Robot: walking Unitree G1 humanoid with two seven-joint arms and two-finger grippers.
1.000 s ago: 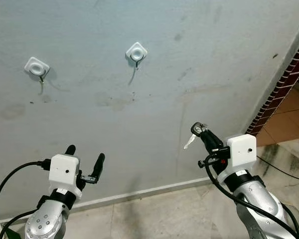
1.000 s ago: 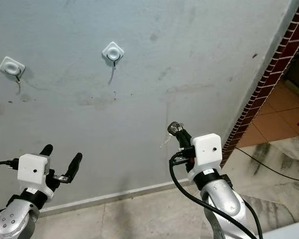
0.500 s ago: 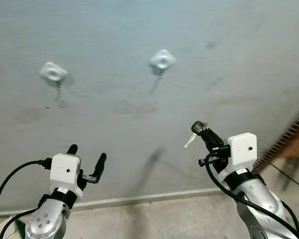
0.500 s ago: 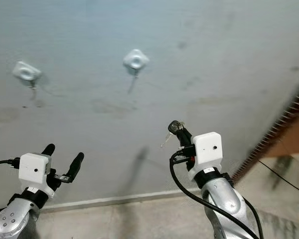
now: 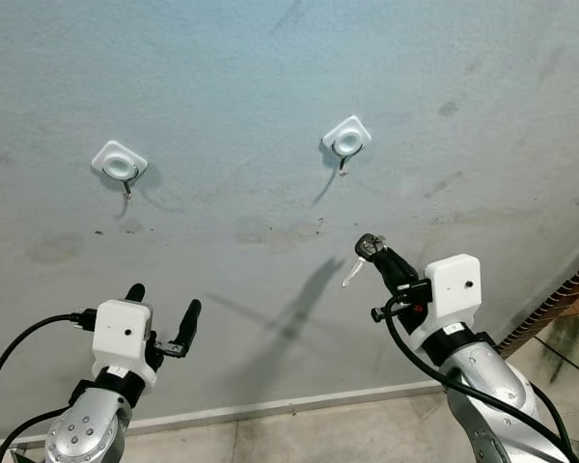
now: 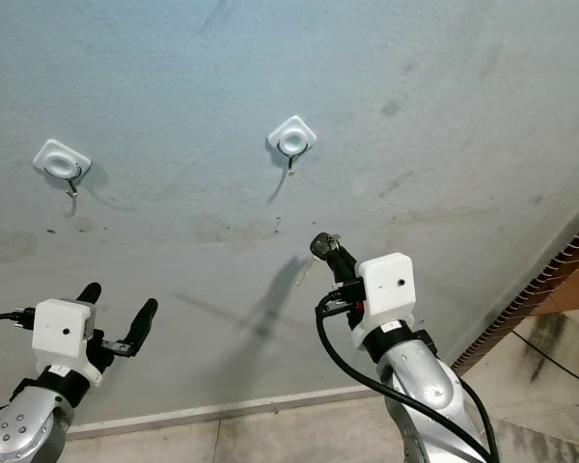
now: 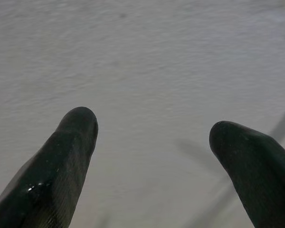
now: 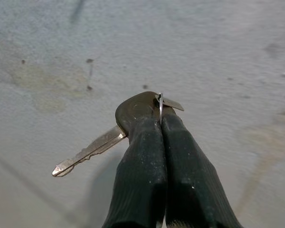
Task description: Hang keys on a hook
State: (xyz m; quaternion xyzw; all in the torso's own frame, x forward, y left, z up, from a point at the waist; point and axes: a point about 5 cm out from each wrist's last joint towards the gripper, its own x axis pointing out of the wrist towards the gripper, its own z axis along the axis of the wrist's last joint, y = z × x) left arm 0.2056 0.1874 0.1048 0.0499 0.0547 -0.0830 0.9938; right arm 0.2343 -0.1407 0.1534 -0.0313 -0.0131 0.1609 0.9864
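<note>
The right gripper (image 5: pixel 371 249) is pinching the black-headed silver key (image 8: pixel 104 140) between its pressed-together fingers, the blade sticking out sideways (a thin ring is showing at the tips). It is holding it up near the grey plaster wall (image 5: pixel 463 58), below the nearer white square wall hook (image 5: pixel 345 140). A second white hook (image 5: pixel 119 164) is sitting well apart to the left. The left gripper (image 5: pixel 162 301) is hanging low, fingers spread.

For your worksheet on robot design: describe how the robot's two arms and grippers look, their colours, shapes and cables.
Both arms are silver metal with black joint bands. The left gripper and right gripper each have two long, rounded black fingers on a white, boxy wrist housing. Black cables loop from each wrist; the right wrist shows a small red mark.
</note>
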